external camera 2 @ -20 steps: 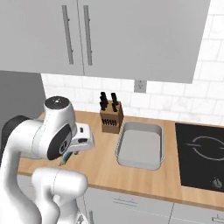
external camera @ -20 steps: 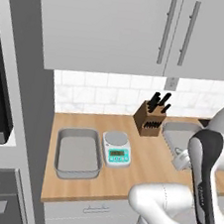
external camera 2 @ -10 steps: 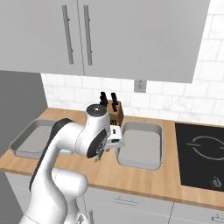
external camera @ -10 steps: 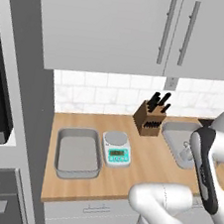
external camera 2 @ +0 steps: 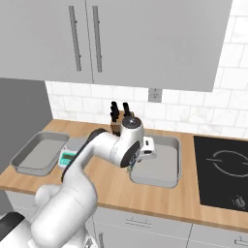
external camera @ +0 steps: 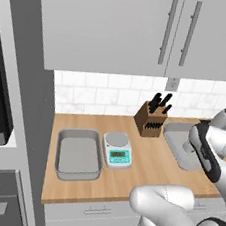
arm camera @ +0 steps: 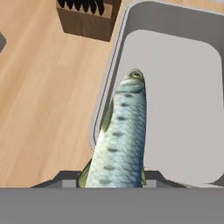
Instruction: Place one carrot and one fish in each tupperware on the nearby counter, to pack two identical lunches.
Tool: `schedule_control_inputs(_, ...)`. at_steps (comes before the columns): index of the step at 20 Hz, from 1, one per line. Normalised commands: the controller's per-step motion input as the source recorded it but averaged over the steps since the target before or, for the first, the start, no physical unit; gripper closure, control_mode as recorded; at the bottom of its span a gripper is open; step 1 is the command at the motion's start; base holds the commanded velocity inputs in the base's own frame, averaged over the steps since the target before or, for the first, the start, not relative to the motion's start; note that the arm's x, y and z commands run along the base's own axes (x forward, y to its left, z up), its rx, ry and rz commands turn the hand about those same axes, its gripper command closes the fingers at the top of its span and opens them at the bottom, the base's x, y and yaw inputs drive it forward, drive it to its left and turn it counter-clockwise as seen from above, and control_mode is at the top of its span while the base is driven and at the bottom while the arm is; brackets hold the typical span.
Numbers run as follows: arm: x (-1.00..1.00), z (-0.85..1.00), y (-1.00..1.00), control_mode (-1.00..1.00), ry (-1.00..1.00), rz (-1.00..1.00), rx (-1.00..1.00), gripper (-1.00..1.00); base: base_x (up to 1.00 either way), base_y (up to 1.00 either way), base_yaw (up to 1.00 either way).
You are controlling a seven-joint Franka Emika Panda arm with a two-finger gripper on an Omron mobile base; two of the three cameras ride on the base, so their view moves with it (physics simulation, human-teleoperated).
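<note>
- The surface [external camera: 148, 165] is light-tan wood with a straight front edge, backed by white tile and topped by grey cabinets with bar handles.
- Landmark: the wooden knife block [external camera: 151, 121] with dark handles, standing at the back against the tile.
- Well to the left of the knife block lies the left tupperware [external camera: 79, 154], a shallow grey rectangular tray with rounded corners and a raised rim, its floor bare.
- Between that tray and the knife block sits a small kitchen scale [external camera: 117, 149], with a round pale platter and a teal display panel; it is just beside the tray.
- Just right of the knife block lies the right tupperware [external camera 2: 172, 151], the same grey tray, smooth and matte.
- The gripper [external camera 2: 130, 167] hangs over the near left rim of this tray, and the white arm covers part of it in the left base view.
- The jaws are closed on a fish [arm camera: 121, 135], slim and silvery-blue with scaled skin and greenish fins; its head points out over the tray's left wall and floor.
- Far right of the knife block, a black glass cooktop [external camera 2: 224, 172] is set flush into the surface.
</note>
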Motion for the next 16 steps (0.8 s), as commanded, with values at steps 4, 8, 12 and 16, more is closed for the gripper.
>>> schedule_control_inputs(4,0.75,-0.14,-0.11,-1.0,0.01,0.0,0.07,1.0,0.0,0.0,0.0)
schedule_control_inputs(8,0.73,-0.29,-0.26,-1.0,0.04,0.0,0.08,1.0,0.0,0.0,0.0)
schedule_control_inputs(12,0.68,-0.49,-0.35,-1.0,0.0,0.0,0.04,1.0,0.0,0.0,0.0)
schedule_control_inputs(16,0.68,-0.48,-0.31,-1.0,0.0,0.0,0.03,1.0,0.0,0.0,0.0)
